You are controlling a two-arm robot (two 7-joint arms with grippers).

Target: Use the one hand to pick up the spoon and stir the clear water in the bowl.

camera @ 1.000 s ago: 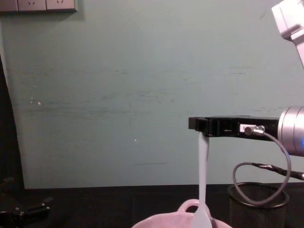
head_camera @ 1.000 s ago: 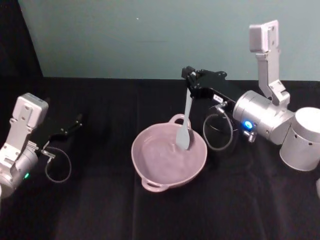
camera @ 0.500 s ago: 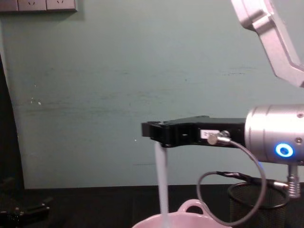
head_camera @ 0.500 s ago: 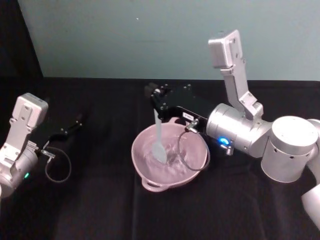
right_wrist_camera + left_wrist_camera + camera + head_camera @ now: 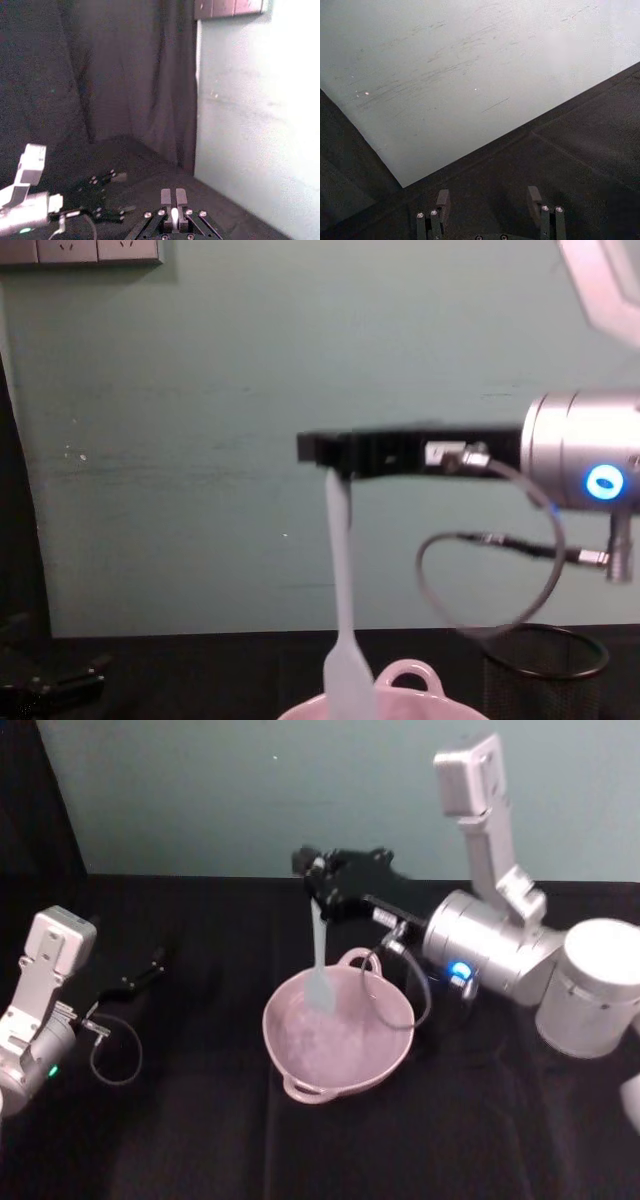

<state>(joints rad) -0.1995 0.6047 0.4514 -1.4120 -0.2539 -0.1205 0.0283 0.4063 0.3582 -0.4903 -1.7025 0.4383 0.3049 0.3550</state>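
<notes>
My desk (image 5: 200, 1120) is draped in black cloth, and behind it stands a pale green wall (image 5: 250, 800). A black wire-mesh cup (image 5: 545, 670) sits on the cloth to my right. High on the wall are white sockets (image 5: 80, 250), and a dark curtain (image 5: 125, 75) hangs at my left.

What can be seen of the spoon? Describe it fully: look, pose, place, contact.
The spoon is long, slim and white, plastic by its look, with a flat paddle-like head at the bottom. It hangs nearly upright, handle top clamped in the right gripper, whose fingers are shut on it. In the chest view its head sits at about rim height of the pink bowl; whether it touches the water cannot be told. Nothing else touches it.
</notes>
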